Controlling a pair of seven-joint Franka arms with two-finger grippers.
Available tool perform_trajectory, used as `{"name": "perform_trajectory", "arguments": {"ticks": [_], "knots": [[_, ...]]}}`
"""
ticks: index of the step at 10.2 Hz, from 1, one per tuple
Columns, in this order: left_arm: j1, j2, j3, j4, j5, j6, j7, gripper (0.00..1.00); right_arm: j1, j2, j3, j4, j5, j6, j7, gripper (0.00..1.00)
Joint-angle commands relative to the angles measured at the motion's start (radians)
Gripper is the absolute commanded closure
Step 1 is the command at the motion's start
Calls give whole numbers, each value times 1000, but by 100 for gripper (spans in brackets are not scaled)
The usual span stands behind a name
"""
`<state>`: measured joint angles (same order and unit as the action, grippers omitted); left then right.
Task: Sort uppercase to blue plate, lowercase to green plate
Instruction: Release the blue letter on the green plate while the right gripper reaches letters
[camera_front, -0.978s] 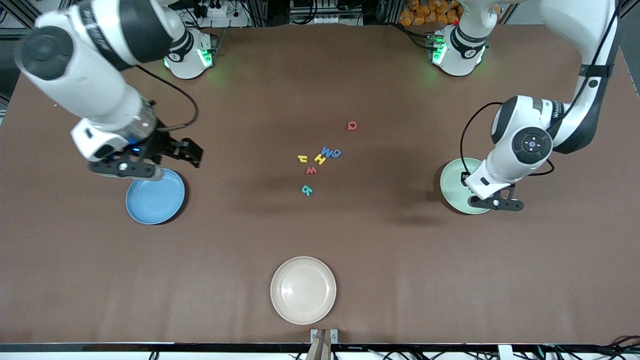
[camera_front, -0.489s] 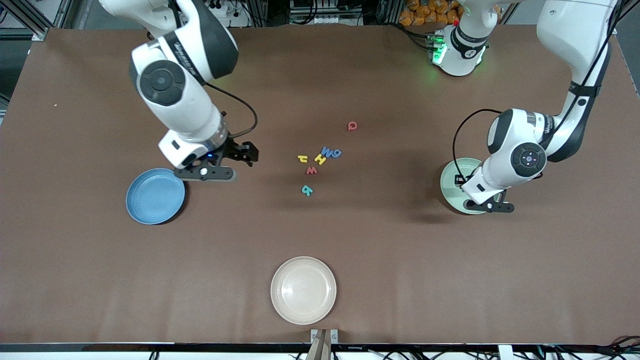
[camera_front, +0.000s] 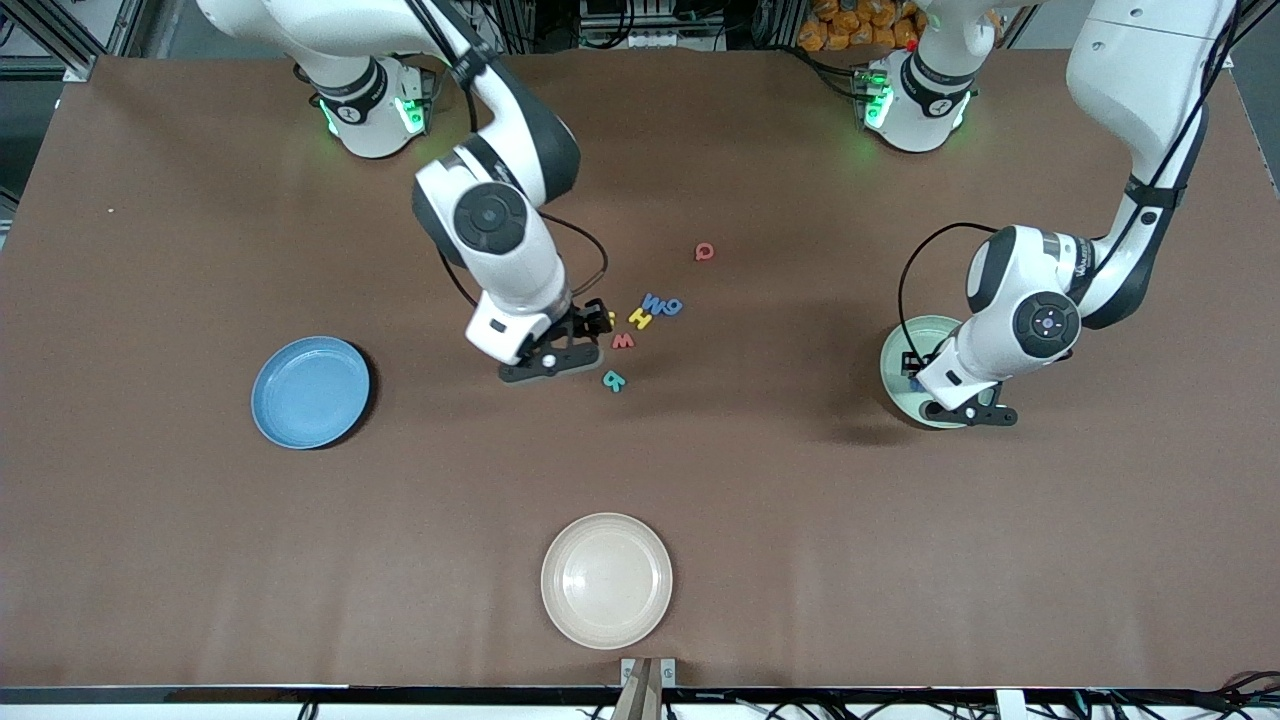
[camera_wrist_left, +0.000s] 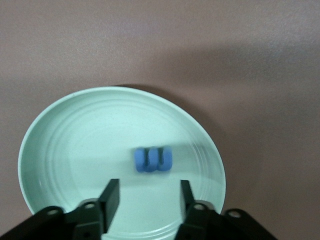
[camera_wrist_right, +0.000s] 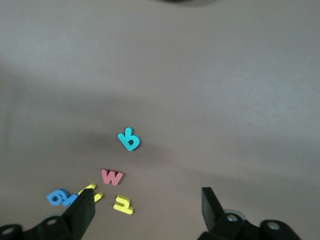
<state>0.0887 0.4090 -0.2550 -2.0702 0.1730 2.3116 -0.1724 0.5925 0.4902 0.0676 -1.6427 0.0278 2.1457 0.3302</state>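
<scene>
Now the blue e lies loose in the green plate, under the left gripper, whose fingers are parted. Other letters sit bunched mid-table beneath the right gripper, spread wide; closing there, it might nudge a neighbouring letter.

Toy letters on the brown table read as a red Q, blue M, blue 9-shaped letter, yellow H, red w, teal R, with another yellow letter near the H and a blue letter in the green plate
</scene>
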Motion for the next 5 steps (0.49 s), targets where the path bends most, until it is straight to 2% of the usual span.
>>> {"name": "perform_trajectory", "arguments": {"ticks": [1,2,5], "knots": [[13,-30,-13,4,-21,-3,14,27,44,121,-2,85,3,26,-146,10],[13,-41,-13,10,-21,-5,11,20,47,149,-2,95,6,48,-214,12],[13,-96,-29,12,-20,-14,5,14,47,194,4,100,11,71,-403,17]]}}
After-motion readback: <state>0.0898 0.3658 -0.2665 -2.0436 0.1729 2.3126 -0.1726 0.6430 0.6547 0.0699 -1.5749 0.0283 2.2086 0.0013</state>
